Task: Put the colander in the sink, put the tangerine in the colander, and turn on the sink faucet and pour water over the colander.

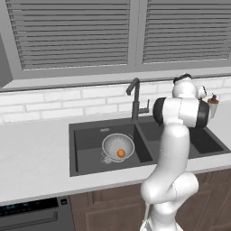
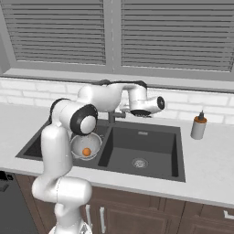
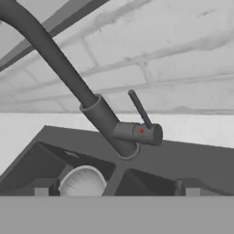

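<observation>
The silvery colander [image 1: 118, 144] stands in the left basin of the dark sink [image 1: 85, 135], and the orange tangerine [image 1: 121, 153] lies inside it. The right base view shows the same colander [image 2: 93, 141] and tangerine [image 2: 86, 151] just past my arm. The dark faucet [image 1: 135, 101] rises behind the divider between the basins. My gripper [image 2: 133, 113] is open and empty, held level over the sink just right of the faucet. In the hand view the faucet [image 3: 98, 114] and its thin side lever [image 3: 139, 109] sit dead ahead, beyond my gripper [image 3: 117, 192], a short gap away.
A small soap bottle [image 1: 213, 106] stands on the counter right of the sink [image 2: 151, 141], seen too as the soap bottle [image 2: 198, 126]. A white tiled wall and shuttered windows close off the back. Pale counter runs to both sides.
</observation>
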Available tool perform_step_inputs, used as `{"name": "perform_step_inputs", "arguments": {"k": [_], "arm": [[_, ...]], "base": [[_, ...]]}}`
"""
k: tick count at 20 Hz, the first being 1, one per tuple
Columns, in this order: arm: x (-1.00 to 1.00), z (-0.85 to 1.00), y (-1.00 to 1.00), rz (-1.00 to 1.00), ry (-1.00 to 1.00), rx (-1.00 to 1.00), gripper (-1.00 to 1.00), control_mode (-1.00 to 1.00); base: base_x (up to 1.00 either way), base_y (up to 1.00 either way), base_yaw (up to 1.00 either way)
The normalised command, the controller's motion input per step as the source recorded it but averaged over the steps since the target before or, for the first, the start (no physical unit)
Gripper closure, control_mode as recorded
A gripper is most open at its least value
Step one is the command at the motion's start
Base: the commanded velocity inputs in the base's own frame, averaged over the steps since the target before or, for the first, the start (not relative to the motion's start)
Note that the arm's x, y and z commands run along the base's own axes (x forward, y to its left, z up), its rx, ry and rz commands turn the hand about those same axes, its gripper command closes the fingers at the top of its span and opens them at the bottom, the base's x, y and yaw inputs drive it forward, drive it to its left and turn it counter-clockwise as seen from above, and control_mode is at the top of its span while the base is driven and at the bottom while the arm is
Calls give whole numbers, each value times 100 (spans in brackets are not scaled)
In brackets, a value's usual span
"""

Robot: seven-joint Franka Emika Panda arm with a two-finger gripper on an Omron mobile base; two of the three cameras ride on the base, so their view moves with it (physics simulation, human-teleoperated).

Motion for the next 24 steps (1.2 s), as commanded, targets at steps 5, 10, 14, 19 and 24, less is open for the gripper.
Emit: {"name": "perform_step_inputs", "arguments": {"k": [5,10,14,19,24], "arm": [[54,-32,13,4,0,6,-100,-100],[52,-14,21,1,0,8,-100,-100],[43,-13,22,0,0,7,-100,-100],[4,-5,22,0,0,4,-100,-100],[0,0,34,0,0,2,-100,-100]], "base": [[0,0,0],[0,0,0],[0,0,0],[0,0,0],[0,0,0]]}}
